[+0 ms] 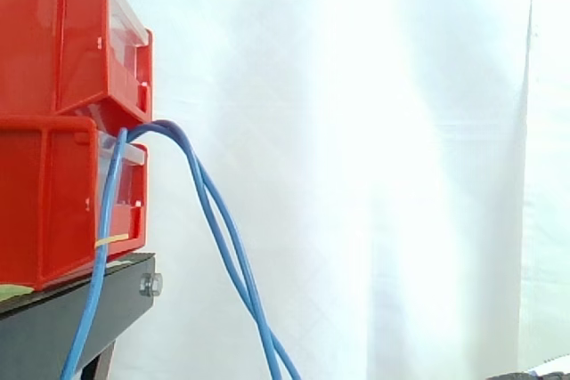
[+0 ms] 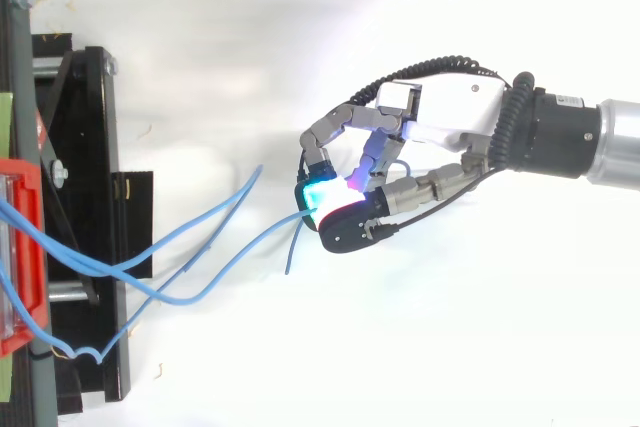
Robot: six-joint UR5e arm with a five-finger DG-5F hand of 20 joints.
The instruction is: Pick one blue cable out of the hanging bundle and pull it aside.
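Stand [image 1: 71, 311]: is standing black at the left, carrying the bins.
Bins [image 1: 53, 42]: two red ones are sitting stacked, one on the other, at the stand's edge.
Cables [image 1: 174, 130]: blue, they are coming out between the two bins. In the side view one is hanging close by the lower bin's front, and two are arching outward and crossing on the way down.
Tape [image 1: 111, 240]: a yellow band is wrapping the cable nearest the bin.
Cable [image 2: 262, 232]: in the top view it is running from the bins out to the right, away from the others, and reaching the hand. A short tail is dropping just past the grip.
Hand [image 2: 432, 112]: is hovering well apart from the stand, right of the cables.
Fingers [image 2: 330, 132]: are curling inward, clamping the cable between the glowing pads [image 2: 318, 194] and the thumb.
Arm [image 2: 615, 142]: is coming in from the right edge.
Curtain [image 1: 383, 166]: is hanging white behind everything.
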